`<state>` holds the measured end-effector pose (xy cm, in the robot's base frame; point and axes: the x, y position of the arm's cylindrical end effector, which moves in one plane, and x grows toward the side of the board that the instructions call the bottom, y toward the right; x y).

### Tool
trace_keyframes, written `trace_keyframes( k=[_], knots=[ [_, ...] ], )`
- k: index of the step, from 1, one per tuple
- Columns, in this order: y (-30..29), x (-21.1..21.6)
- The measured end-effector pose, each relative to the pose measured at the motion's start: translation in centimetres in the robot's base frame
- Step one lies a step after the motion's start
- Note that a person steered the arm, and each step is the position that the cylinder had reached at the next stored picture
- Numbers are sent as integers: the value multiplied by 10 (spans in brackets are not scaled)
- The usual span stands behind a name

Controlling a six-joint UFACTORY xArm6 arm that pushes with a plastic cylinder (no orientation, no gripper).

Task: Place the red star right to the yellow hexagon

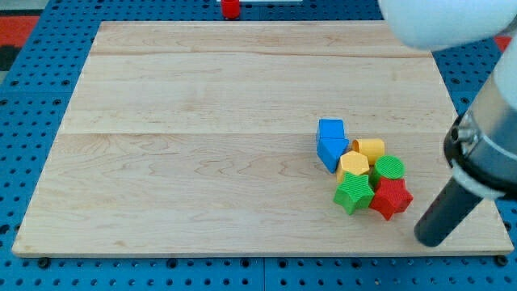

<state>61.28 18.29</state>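
No pincer is fitted, so none can be reported; my tip (430,240) sits just right of the red star block (391,198), which lies below-right of the yellow hexagon block (354,165). A gentle upward nudge is advised, sparing the green round block (390,168).

- Red star-shaped block (391,197): lying flat, low in the cluster, at the view's lower right of the hexagon.
- Yellow hexagonal block (354,165): flat, mid-cluster.
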Motion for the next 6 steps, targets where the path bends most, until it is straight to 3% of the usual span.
trace_keyframes(
  k=[3,5,6],
  knots=[
    [-15,-105],
    [-1,-147],
    [20,-191]
  ],
)
